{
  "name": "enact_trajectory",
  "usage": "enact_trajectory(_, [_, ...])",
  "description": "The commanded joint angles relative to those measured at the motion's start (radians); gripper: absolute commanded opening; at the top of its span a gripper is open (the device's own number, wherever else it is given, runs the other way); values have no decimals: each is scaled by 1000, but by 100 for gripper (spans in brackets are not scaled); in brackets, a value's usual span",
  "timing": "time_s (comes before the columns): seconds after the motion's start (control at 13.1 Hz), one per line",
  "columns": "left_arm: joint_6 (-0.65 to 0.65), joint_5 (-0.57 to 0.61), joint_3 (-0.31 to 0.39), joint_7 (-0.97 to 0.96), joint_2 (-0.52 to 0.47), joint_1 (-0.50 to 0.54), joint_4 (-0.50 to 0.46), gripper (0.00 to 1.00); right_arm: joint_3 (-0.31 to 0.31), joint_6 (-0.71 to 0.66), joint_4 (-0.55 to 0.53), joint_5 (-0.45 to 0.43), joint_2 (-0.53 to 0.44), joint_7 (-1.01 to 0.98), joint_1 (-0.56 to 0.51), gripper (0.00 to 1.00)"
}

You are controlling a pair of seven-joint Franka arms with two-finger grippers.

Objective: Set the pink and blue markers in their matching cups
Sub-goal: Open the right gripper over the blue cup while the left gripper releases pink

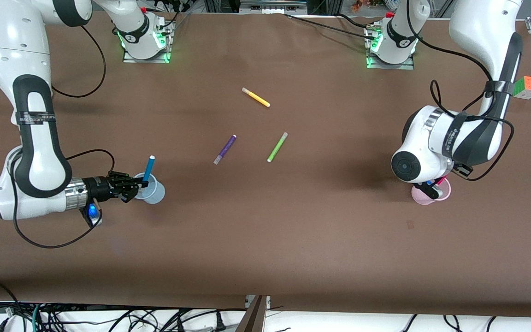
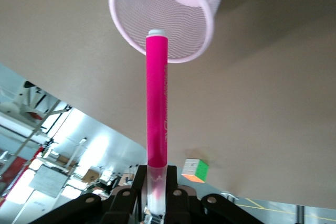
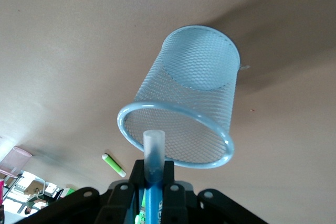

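My right gripper (image 1: pixel 137 185) is shut on the blue marker (image 1: pixel 148 168) and holds it tilted, its pale end (image 3: pixel 154 145) at the rim of the pale blue mesh cup (image 1: pixel 153 191). The cup stands near the right arm's end of the table and also shows in the right wrist view (image 3: pixel 194 93). My left gripper (image 1: pixel 433 186), mostly hidden under its wrist, is shut on the pink marker (image 2: pixel 157 108). That marker's tip sits at the mouth of the pale pink cup (image 2: pixel 173 19), which stands near the left arm's end of the table (image 1: pixel 427 196).
A yellow pen (image 1: pixel 256 97), a purple pen (image 1: pixel 225 149) and a lime-green pen (image 1: pixel 277 147) lie mid-table. A colour cube (image 1: pixel 527 87) sits beside the left arm near the table's edge.
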Motion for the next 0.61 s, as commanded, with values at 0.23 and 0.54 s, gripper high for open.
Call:
enact_trajectory(0.23, [-19,89,-1,57,53,-7,50,99,14,-31,6,66,16,-37,-44,35])
enact_trajectory(0.54, [-22,80,-8,56,43,-10,82,100,14,-40,11,66,13,-36,-46,37])
